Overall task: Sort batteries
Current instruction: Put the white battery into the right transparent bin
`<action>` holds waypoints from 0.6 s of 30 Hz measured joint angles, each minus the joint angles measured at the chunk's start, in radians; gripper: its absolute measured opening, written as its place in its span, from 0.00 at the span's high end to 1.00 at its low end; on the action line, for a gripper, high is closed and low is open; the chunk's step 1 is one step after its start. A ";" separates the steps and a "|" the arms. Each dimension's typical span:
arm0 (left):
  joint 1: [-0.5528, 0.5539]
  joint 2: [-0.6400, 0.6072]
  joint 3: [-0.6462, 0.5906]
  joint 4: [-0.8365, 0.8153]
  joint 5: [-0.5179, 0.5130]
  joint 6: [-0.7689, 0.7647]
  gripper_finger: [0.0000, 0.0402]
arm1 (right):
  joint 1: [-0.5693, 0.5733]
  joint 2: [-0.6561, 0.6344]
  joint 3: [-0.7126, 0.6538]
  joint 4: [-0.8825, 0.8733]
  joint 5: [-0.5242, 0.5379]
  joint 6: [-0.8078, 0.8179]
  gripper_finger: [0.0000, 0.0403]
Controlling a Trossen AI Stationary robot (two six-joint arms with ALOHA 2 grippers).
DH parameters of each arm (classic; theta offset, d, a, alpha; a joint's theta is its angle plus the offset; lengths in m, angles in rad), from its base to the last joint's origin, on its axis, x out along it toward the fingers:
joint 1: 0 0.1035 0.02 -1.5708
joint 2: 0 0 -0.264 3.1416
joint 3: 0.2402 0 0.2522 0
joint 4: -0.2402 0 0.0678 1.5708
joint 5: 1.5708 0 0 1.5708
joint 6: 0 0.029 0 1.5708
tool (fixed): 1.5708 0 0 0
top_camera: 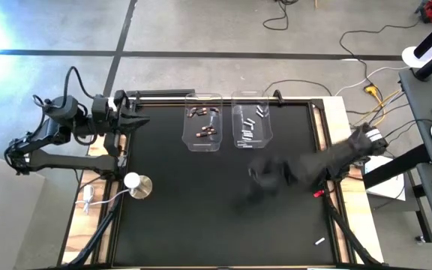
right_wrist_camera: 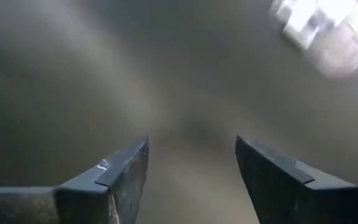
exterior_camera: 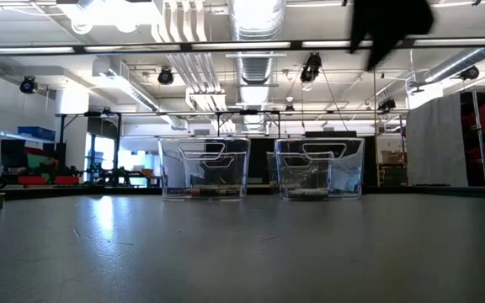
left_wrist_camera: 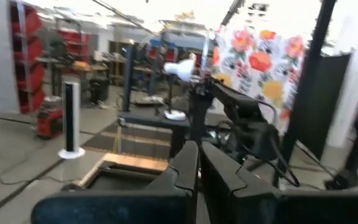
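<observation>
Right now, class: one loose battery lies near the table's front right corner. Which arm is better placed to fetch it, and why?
Probably the right. The right gripper is open over the mat, nearer the loose battery. The left gripper is shut, parked at the far left edge.

Dark, copper-tinted batteries [top_camera: 203, 122] lie flat in the left clear bin [top_camera: 187, 133]; silvery-white batteries [top_camera: 250, 124] lie in the right bin [top_camera: 269, 131]; one white battery [top_camera: 319, 241] lies alone on the desk

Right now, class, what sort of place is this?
Probably a robotics lab or industrial workshop: exposed ceiling ducts, a black worktable with two clear bins holding batteries, and loose cables on concrete floor.
</observation>
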 joint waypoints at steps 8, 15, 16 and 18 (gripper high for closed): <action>0.000 -0.001 0.000 -0.073 0.027 -0.006 1.00 | 0.332 0.146 -0.106 -0.004 -0.277 0.314 0.42; 0.000 0.001 0.000 -0.076 0.031 -0.034 1.00 | 0.400 0.250 -0.106 -0.014 -0.653 0.208 0.40; 0.000 0.001 0.000 -0.076 0.031 -0.039 1.00 | 0.399 0.262 -0.106 -0.015 -0.683 0.169 0.40; 0.000 0.001 0.000 -0.076 0.032 -0.053 1.00 | 0.402 0.287 -0.106 -0.023 -0.701 0.089 0.39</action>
